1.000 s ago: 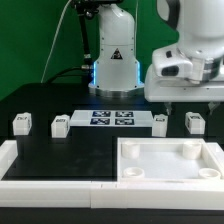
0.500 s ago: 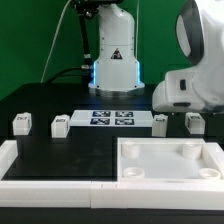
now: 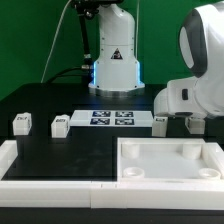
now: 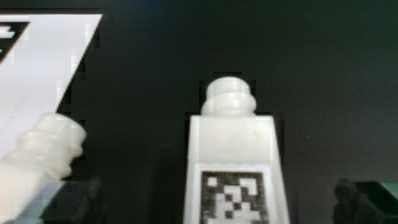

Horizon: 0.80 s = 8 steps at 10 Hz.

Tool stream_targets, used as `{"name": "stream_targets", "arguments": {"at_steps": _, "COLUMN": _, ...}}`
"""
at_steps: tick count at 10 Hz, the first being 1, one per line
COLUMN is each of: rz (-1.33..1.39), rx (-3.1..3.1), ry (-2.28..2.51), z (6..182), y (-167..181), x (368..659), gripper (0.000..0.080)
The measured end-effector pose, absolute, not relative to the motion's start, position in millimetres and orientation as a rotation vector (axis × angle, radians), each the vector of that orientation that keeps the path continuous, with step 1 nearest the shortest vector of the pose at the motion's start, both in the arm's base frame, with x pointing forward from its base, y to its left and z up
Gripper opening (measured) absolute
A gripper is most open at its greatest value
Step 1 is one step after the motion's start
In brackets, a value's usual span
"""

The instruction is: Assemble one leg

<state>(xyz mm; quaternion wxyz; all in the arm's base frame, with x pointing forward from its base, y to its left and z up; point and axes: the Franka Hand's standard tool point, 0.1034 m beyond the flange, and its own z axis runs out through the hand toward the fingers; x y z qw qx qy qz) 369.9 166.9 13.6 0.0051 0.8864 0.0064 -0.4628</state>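
I see the hand [image 4: 214, 208] low over the tabletop [image 3: 70, 150], at the exterior view's right, where the arm [image 3: 195, 90] hides most of it. In the wrist view two dark shapes at the sides, which I take for its fingertips [image 4: 366, 200], stand wide apart and nothing is gripped between them. So I judge the hand to be spread wide and empty.

The leg [image 4: 231, 150] I aim for appears to lie flat on the tabletop between the fingertips, with its rounded end pointing away from the camera. In the exterior view it is the last of the row on the right.

My first worry is the neighbour leg [image 4: 45, 150]. It lies just beside the target, close to the fingertip on that side, and a small drift sideways can knock it or trap it. My second worry is centring: if one fingertip meets the leg before the other, the leg can slide or turn on the smooth tabletop. Then the grip is crooked, which is bad for fitting it later into the big white panel [image 3: 170, 160]. I cannot tell the height of the fingertips, so going lower may also scrape the tabletop
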Motion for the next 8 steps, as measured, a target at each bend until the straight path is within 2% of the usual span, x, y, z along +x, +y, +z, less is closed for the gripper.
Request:
{"name": "stream_targets", "arguments": {"at_steps": 3, "rz": -1.460, "rx": 2.774, "ry": 0.037, "z": 7.7, "y": 165.0, "x": 361.2, "gripper": 0.0649}}
{"name": "stream_targets", "arguments": {"at_steps": 5, "rz": -1.460, "rx": 2.773, "ry": 0.042, "z": 7.7, "y": 166.1, "x": 360.4, "gripper": 0.0401}}
{"name": "stream_targets", "arguments": {"at_steps": 6, "rz": -1.460, "rx": 2.772, "ry": 0.041, "z": 7.7, "y": 166.0, "x": 360.3, "gripper": 0.0401}}
{"name": "stream_targets", "arguments": {"at_steps": 7, "rz": -1.461, "rx": 2.772, "ry": 0.042, "z": 7.7, "y": 166.0, "x": 360.3, "gripper": 0.0286}}
{"name": "stream_targets", "arguments": {"at_steps": 8, "rz": -1.461, "rx": 2.772, "ry": 0.042, "z": 7.7, "y": 166.0, "x": 360.3, "gripper": 0.0286}}
